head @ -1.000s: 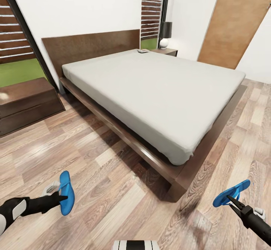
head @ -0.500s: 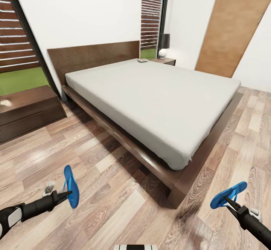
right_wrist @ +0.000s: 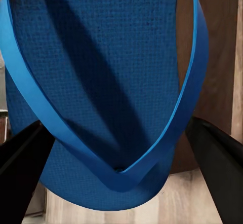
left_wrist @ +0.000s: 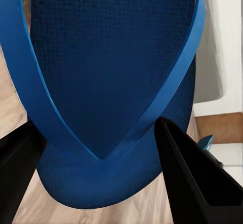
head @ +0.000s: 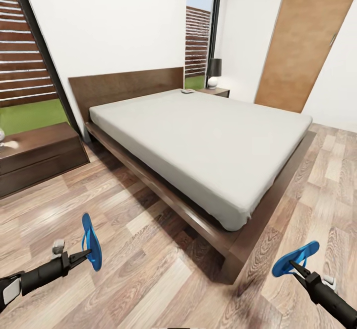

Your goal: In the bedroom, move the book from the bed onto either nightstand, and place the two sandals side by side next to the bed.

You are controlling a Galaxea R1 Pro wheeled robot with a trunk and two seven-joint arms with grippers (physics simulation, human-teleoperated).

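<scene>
While each hand pinches a sandal, left hand (head: 85, 255) one sandal (head: 91, 242), right hand (head: 293, 267) the other sandal (head: 295, 259), thin toe-end grips risk slipping above the floor (head: 148, 279).

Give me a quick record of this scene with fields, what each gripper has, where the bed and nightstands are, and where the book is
left gripper: shut on a blue sandal, held off the floor
right gripper: shut on the other blue sandal, held off the floor
bed: ahead, mattress mostly bare
book: small item at the mattress's far corner, too small to confirm
nightstands: one at left, one beyond the bed with a lamp
floor: wood planks
</scene>
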